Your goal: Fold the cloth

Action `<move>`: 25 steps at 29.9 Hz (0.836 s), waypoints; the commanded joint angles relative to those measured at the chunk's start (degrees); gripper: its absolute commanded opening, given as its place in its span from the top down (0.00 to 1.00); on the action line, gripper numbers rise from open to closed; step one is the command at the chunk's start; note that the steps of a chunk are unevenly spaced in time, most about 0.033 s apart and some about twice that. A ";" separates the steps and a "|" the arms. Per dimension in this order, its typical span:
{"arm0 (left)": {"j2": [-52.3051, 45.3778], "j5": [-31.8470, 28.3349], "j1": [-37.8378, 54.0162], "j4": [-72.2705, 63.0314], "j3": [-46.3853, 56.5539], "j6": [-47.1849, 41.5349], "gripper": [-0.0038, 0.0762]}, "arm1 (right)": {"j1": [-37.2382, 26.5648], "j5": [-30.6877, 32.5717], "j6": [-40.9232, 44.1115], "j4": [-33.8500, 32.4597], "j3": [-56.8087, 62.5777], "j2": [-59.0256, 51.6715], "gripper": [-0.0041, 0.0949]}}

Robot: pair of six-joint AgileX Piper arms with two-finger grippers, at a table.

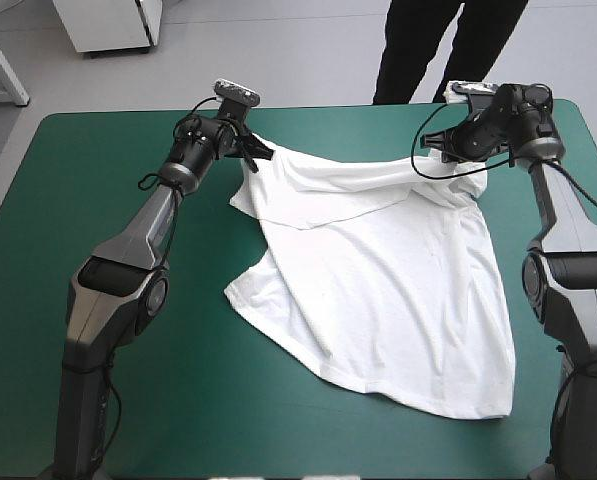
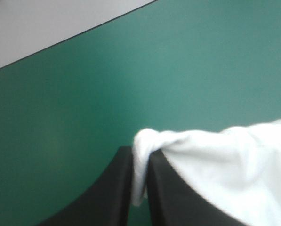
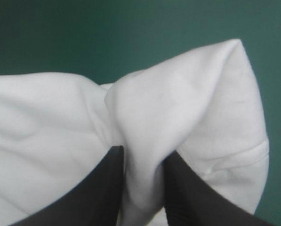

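— How many cloths are on the table (image 1: 98, 200)?
— One: a single white T-shirt (image 1: 388, 290), on the teal-green cover. Most of it lies spread from the middle toward the near right corner, and its far edge is lifted.
— And how many grippers have hold of it?
— Both of the two. The left gripper (image 1: 250, 152) pinches one end of the raised edge near the far side, left of centre. The right gripper (image 1: 458, 152) pinches the other end, toward the far right corner. The edge sags between them.
— How do the left one's jaws stand?
— All but closed. In the left wrist view a thin fold of white fabric (image 2: 140, 165) runs down between the two black fingers (image 2: 107, 193), and the rest drapes off to one side.
— And the right?
— Nearly closed as well, with a thicker bunch of fabric (image 3: 145, 141) squeezed between its two black fingers (image 3: 91, 193) and billowing out ahead of them.
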 commanded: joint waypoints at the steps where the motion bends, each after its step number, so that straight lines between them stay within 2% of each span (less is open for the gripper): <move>1: -5.72 1.10 0.23 -1.32 -1.78 -0.09 0.66 | -0.48 0.52 0.17 0.08 -1.31 -3.95 0.56; 3: -6.61 6.03 0.23 -1.47 -2.63 0.45 0.55 | -0.48 1.53 0.71 0.08 -1.74 -3.95 0.53; 6: -7.71 11.67 0.57 -2.09 -4.61 1.24 0.44 | -0.48 3.63 1.30 0.08 -3.31 -4.06 0.53; 12: -12.30 15.34 1.04 -2.48 -7.51 4.41 0.44 | -0.57 8.34 2.69 0.21 -5.72 -5.90 0.53; 17: -17.56 20.72 2.67 -3.28 -7.36 4.41 0.44 | -0.60 8.63 2.81 0.21 -5.72 -9.90 0.53; 21: -21.09 25.11 4.87 -7.13 -5.29 4.41 0.44 | -0.84 8.62 3.00 0.59 -1.21 -14.79 0.53; 25: -24.85 30.47 6.03 -12.64 1.24 5.61 0.44 | -1.14 8.62 3.01 2.34 7.62 -20.82 0.53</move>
